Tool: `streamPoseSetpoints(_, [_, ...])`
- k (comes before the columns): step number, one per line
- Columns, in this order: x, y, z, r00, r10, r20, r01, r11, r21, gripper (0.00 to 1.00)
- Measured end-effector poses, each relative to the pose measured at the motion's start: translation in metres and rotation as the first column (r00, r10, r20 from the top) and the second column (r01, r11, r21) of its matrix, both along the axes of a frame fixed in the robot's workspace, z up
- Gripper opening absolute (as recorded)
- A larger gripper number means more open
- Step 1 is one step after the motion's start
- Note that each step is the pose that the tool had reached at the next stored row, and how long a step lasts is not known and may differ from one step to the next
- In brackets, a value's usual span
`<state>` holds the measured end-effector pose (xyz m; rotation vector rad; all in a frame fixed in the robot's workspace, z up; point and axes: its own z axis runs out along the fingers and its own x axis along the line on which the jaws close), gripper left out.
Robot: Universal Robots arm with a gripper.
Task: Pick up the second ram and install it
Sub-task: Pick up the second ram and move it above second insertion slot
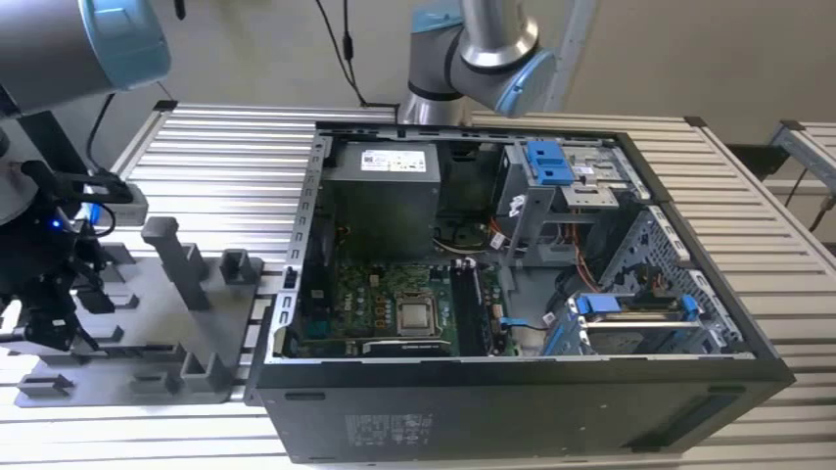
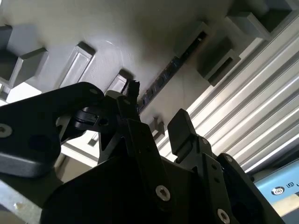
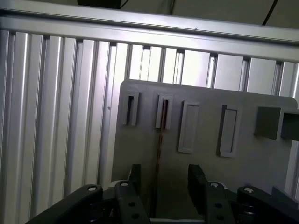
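The second ram [image 3: 160, 135] is a thin dark strip seen edge-on, standing in a slot of the grey holder plate [image 3: 205, 121]. In the second wrist view the second ram [image 2: 173, 65] runs across the holder plate [image 2: 121, 32] toward my fingertips. My gripper [image 3: 166, 175] is open and sits just above the stick, one finger [image 3: 134, 184] on each side and neither touching it. In the second wrist view the gripper [image 2: 156, 109] has one fingertip close beside the strip's near end. In the exterior view the gripper [image 1: 55, 294] hangs over the holder plate [image 1: 157, 323] at that view's left.
An open black computer case [image 1: 523, 392] lies in the middle of the slatted metal table [image 1: 222, 147], with the green motherboard [image 1: 379, 304] and its long black slots [image 1: 467, 304] inside. Grey upright posts [image 1: 176, 259] rise from the holder plate. A second arm's base [image 1: 471, 49] stands behind the case.
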<state>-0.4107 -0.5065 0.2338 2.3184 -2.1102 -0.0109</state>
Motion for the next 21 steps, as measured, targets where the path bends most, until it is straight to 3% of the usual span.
streamPoseSetpoints(21, [-0.003, -0.0016, -0.0324, 1.0, 0.006, 0.0014, -0.006, 1.0, -0.0001, 0.54])
